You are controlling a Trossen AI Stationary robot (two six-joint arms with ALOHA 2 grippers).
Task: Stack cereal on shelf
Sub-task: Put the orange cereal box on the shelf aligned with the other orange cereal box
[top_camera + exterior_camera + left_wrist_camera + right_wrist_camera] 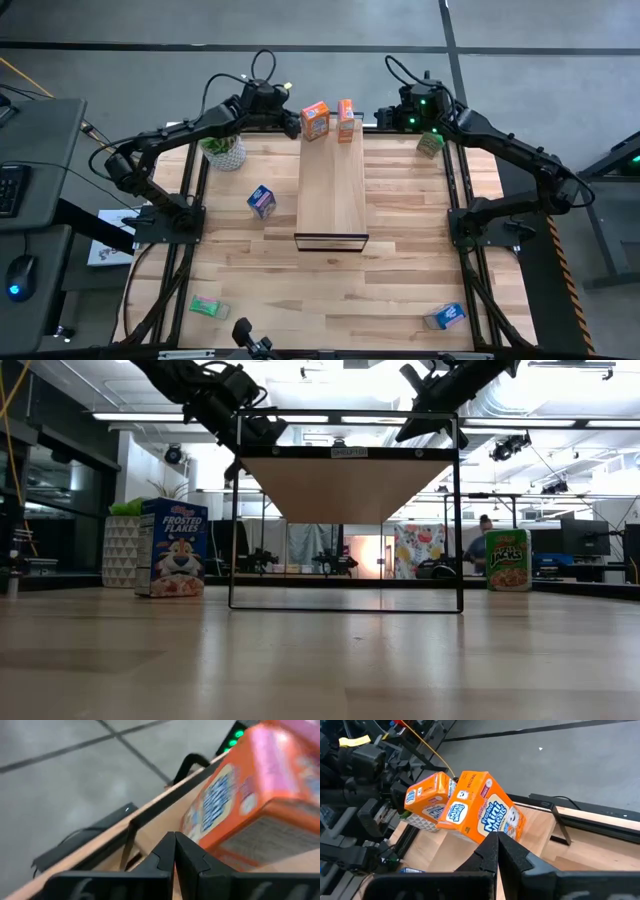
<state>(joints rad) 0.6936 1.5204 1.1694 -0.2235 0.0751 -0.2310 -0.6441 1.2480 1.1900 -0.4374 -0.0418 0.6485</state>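
Note:
Two orange cereal boxes stand on the far end of the light-wood shelf [332, 190]: one [316, 120] on its left side, one [346, 118] on its right. My left gripper [293, 123] is shut and sits just left of the left box [250, 800]. My right gripper [382, 118] is shut too, to the right of the right box [482, 817]. A blue box [261, 201] stands on the table left of the shelf. A green box [430, 145] stands to its right. Another green box [208, 307] and another blue box [445, 317] lie near the table's near edge. My left gripper's shut fingertips [175, 842] lie close beside the lower part of the left orange box [200, 837]; whether they touch it, I cannot tell. My right gripper's shut fingertips [496, 840] point at the lower edge of the right orange box [506, 834]; touching or not, I cannot tell.
A potted green plant [225, 150] stands at the table's far left, under the left arm. In the low view the shelf's black frame [345, 605] rises between the blue box [170, 548] and the green box [508, 560]. Bare tabletop lies on the near side of the shelf.

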